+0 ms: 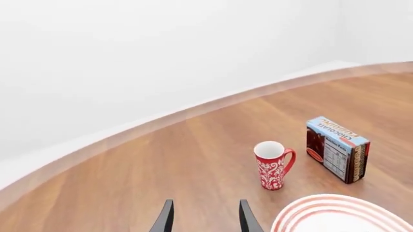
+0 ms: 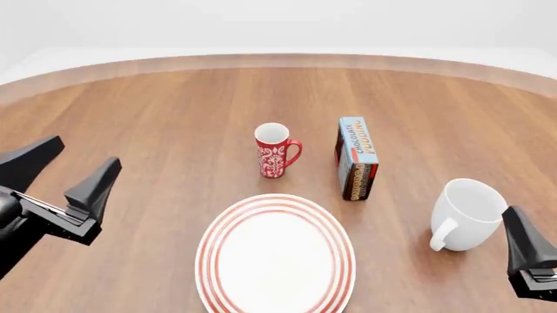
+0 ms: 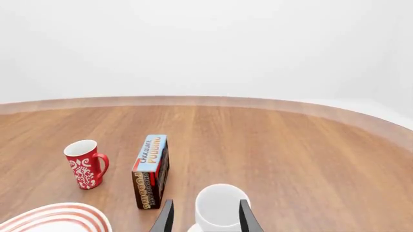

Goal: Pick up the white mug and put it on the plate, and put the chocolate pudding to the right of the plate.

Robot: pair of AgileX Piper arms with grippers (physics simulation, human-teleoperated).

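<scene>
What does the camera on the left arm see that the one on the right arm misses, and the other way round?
Nothing on the table shows in the left wrist view alone; only it sees the left gripper, open. Only the right wrist view shows the white mug, lined up between the open fingers of the right gripper. Both show the red mug, the chocolate pudding, the plate and the wooden table.

Your round wooden bench carries four items, all resting directly on it: the plate nearest you, the red mug upright beyond it, the chocolate pudding standing on edge beside that mug, the white mug at right.
</scene>
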